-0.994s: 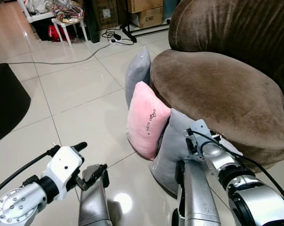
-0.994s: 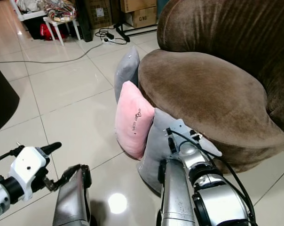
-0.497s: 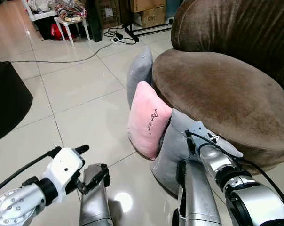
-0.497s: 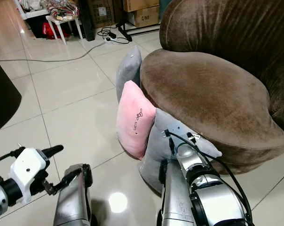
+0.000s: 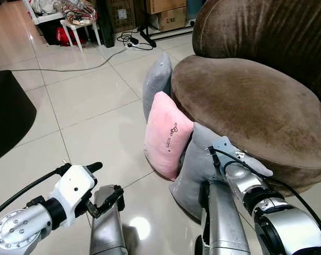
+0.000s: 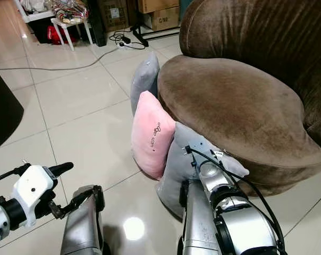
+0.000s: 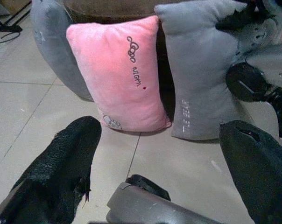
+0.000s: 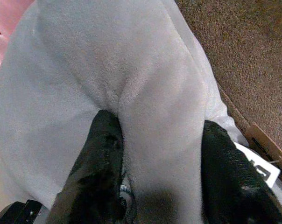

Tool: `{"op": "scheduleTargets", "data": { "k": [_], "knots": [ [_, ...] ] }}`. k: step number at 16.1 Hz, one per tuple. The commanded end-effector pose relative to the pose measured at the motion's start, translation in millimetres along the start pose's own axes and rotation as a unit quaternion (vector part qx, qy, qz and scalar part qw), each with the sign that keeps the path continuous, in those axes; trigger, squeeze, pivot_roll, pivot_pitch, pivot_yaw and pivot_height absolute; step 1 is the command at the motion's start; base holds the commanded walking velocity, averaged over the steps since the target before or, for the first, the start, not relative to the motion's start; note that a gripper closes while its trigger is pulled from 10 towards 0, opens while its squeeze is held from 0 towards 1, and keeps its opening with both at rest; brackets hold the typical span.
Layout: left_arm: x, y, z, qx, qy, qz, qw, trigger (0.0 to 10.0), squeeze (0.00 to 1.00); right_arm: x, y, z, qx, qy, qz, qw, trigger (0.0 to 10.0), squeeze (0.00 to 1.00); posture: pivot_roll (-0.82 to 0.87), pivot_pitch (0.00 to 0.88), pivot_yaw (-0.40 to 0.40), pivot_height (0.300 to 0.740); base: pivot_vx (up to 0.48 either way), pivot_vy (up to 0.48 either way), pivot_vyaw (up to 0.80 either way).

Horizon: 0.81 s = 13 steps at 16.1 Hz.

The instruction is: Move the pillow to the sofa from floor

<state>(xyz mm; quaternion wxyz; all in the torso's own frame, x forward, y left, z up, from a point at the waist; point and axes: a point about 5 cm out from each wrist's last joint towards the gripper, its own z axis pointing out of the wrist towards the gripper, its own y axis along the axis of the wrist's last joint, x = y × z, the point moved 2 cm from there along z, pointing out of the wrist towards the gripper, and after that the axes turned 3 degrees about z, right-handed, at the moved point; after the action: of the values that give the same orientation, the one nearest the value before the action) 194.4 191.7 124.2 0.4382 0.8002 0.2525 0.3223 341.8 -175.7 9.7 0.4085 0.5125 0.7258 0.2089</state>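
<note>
Big brown velvet sofa (image 5: 256, 101) takes up the right side, round seat cushion bulging out over the floor (image 5: 91, 122), which is glossy pale tile with grey grout lines and a ceiling-light glare spot near the robot. Dark round object (image 5: 6, 114) at the left edge on the floor. Three pillows stand on edge on the floor, leaning against the sofa front: far grey pillow (image 5: 156, 85), pink pillow (image 5: 167, 135) with small dark script in the middle, and the near grey pillow (image 6: 176, 170) closest to the robot, touching the pink one. Back of room: cardboard boxes (image 5: 168, 13), a white stool (image 5: 78, 29) with a bundle on top, something red under it, black cable (image 5: 70, 65) running across the tiles to a power strip. Right end effector (image 8: 159, 154) is pushed into the near grey pillow's upper edge, fingers (image 8: 101, 154) clamped on a fold of the fabric, white tag beside it against the sofa. Left end effector (image 7: 159, 154) hangs low over bare tile, fingers spread apart, holding nothing, facing the pink pillow but well apart from it.
</note>
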Motion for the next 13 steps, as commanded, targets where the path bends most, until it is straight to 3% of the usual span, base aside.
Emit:
{"op": "scheduleTargets", "data": {
  "k": [1,6,13],
  "knots": [
    [1.2,-1,1.3,0.005,-0.007,0.003,1.0,10.0,0.0,3.5,-7,-0.4,0.014,0.009,0.004,1.0,0.0,0.0,0.02,0.0,0.069,0.433,0.0,0.0,0.0],
    [3.2,1,12.2,-0.005,-0.013,0.007,1.0,10.0,0.0,2.1,-3,0.0,0.006,0.013,0.006,1.0,0.0,0.0,-0.01,0.0,0.071,0.433,0.0,0.0,0.0],
    [7.4,-8,25.0,-0.006,-0.003,-0.009,1.0,10.0,0.0,16.1,-8,-1.7,0.004,0.036,0.008,0.999,0.0,0.0,-0.02,0.0,0.074,0.433,0.0,0.0,0.0]
  ]
}}
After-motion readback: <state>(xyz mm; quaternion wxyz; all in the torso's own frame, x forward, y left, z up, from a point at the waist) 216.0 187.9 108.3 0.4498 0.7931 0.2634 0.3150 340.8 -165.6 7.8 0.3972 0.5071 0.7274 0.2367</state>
